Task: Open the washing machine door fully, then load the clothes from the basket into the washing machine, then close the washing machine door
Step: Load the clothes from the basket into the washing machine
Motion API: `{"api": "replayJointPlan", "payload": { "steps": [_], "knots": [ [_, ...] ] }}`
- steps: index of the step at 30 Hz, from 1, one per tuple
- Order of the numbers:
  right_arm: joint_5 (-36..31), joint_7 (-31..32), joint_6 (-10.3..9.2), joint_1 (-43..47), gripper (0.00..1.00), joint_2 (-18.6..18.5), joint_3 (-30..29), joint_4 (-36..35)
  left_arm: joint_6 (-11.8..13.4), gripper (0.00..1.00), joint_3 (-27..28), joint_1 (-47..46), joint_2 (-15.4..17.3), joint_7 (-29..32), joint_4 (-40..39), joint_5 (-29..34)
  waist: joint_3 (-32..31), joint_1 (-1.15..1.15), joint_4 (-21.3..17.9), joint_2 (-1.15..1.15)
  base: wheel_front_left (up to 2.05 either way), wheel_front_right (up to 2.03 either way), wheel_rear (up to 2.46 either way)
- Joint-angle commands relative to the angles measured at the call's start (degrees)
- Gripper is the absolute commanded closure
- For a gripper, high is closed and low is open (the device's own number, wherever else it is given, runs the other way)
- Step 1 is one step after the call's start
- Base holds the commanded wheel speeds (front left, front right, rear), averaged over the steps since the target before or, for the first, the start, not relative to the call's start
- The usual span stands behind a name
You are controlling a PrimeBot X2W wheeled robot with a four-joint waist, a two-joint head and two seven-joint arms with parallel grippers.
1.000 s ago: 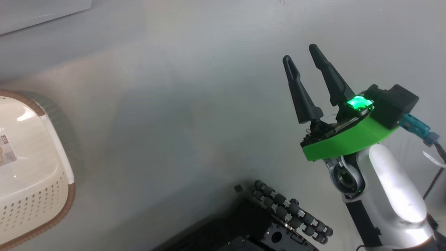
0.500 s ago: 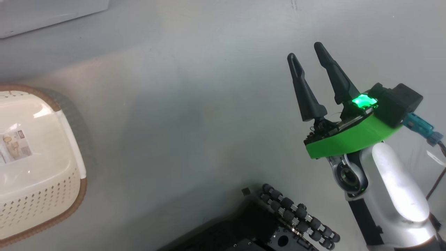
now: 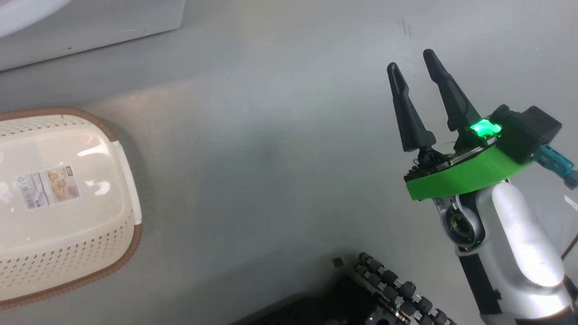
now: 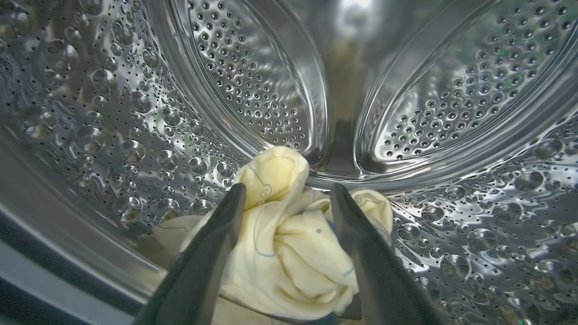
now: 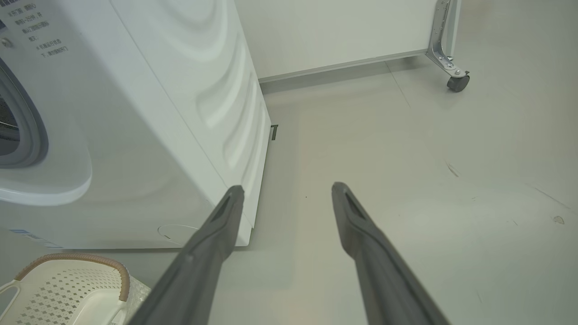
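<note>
The white front-loading washing machine shows its grey gasket. Inside it, pale cream-yellow clothes with blue outline prints lie bunched on the dimpled steel drum. The cream perforated plastic basket with brown rim stands upright near the machine's front lower corner, with a label on its bottom.

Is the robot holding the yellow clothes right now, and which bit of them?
Nothing is held. The left gripper stands open inside the drum, with the clothes lying between its fingers. The right gripper is open and empty above the floor.

The head camera is turning: the whole picture is sliding to the right, so more of the basket and the washing machine is coming into view.
</note>
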Motion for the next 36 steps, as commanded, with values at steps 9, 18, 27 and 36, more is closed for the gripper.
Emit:
{"api": "replayJointPlan", "payload": {
  "steps": [9,18,27,36],
  "knots": [
    [-2.6,-0.4,-0.16,2.4,0.0,-0.4,-1.9,-1.5,0.9,0.0,3.8,12.3,-0.9,-7.5,-8.1,-3.2,-3.9,0.0,4.3,0.0,0.0,0.0,0.0],
    [-5.5,-0.4,-0.16,3.5,0.0,-0.4,-3.4,-1.3,4.6,0.0,3.0,28.1,-6.1,-13.1,-19.0,-3.7,-8.4,0.0,8.0,0.0,0.0,0.0,0.0],
    [-8.8,-0.4,-0.16,5.7,0.0,-0.4,-4.7,-0.3,10.8,0.0,1.6,43.7,-11.4,-16.2,-29.6,-2.7,-14.3,0.0,11.2,0.0,0.0,0.0,0.0],
    [-12.5,2.3,-0.16,9.5,0.0,-0.4,-6.7,-1.2,13.8,0.0,-1.0,57.3,-15.4,-17.8,-34.6,-1.3,-21.8,0.0,14.5,0.0,0.0,0.0,0.0]
  ]
}}
